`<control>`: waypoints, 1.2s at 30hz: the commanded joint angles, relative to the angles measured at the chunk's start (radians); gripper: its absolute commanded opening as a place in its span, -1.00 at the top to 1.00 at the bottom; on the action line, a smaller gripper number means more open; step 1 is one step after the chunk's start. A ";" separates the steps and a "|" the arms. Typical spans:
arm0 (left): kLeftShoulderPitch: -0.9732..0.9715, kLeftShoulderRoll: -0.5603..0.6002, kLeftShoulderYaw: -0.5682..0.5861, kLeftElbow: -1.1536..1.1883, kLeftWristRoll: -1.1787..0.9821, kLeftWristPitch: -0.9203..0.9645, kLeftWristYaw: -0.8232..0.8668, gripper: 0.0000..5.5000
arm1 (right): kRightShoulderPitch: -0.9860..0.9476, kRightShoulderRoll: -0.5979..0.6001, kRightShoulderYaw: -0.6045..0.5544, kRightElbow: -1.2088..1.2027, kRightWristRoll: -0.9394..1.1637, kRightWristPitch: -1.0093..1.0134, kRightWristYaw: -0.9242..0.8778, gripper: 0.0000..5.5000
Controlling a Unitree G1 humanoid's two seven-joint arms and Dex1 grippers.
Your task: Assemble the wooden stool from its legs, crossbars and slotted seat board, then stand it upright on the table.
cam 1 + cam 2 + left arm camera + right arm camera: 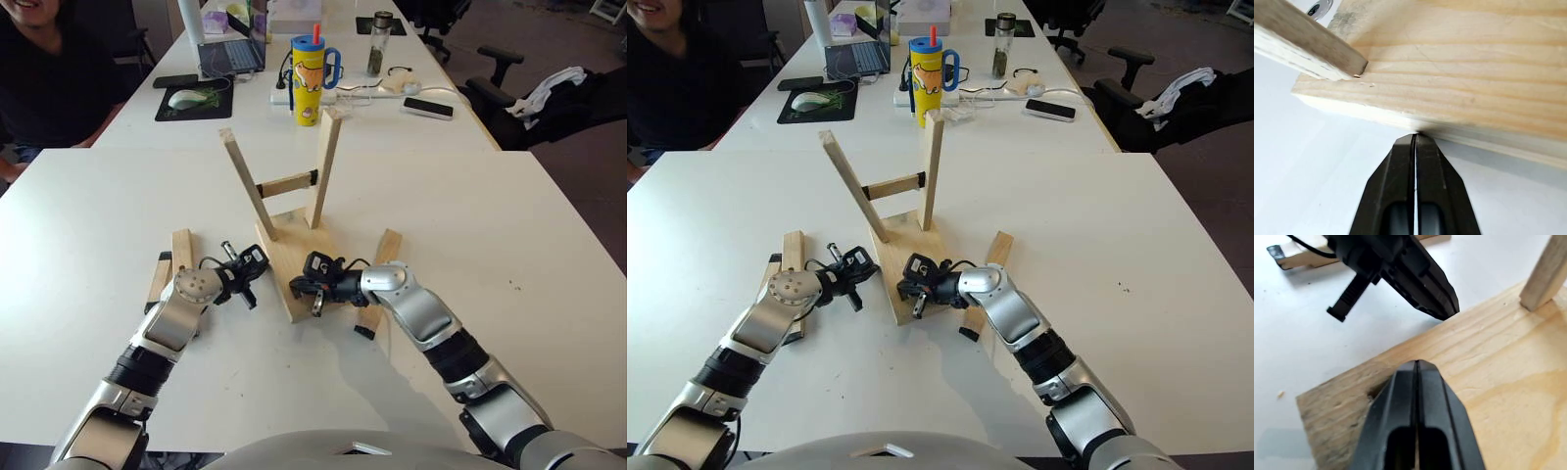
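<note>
Our left gripper (1414, 142) is clenched on nothing. Its tip touches the side edge of the seat board (1464, 68), which lies dead ahead with its long axis running across the jaws. The slotted legs (249, 186) rise beyond the tip. Our right gripper (1417, 366), also pinched empty, has the board's near end directly beneath it, with an open slot just beside. One loose leg (182, 250) lies behind the left jaws and another loose leg (385, 253) behind the right, so we judge each arm nearest its own.

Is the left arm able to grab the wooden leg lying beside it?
Probably yes: the wooden leg lies on open table beside the left gripper, nothing between; its shut fingers must open first.
</note>
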 commanded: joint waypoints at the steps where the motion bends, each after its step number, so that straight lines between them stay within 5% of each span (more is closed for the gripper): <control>1: -0.036 -0.044 -0.019 0.114 0.037 -0.021 0.032 1.00 | -0.008 0.055 -0.073 -0.067 0.057 -0.030 -0.038 1.00; 10: -0.027 -0.057 0.162 0.090 -0.033 -0.100 0.129 1.00 | 0.114 0.152 -0.291 -0.228 0.160 -0.047 -0.251 1.00; 16: 0.084 -0.141 0.479 -0.210 -0.212 -0.056 0.310 0.69 | 0.195 0.234 -0.521 -0.315 0.226 0.087 -0.520 1.00; 23: 0.228 -0.133 0.687 -0.369 -0.257 0.059 0.432 0.29 | 0.247 0.231 -0.614 -0.411 0.259 0.101 -0.609 1.00; 27: 0.293 -0.079 0.694 -0.370 -0.237 0.086 0.403 0.08 | 0.307 0.231 -0.621 -0.456 0.266 0.107 -0.640 1.00; 36: 0.293 0.116 0.600 -0.135 -0.231 0.056 0.146 -0.12 | 0.410 0.248 -0.666 -0.525 0.319 0.076 -0.677 0.51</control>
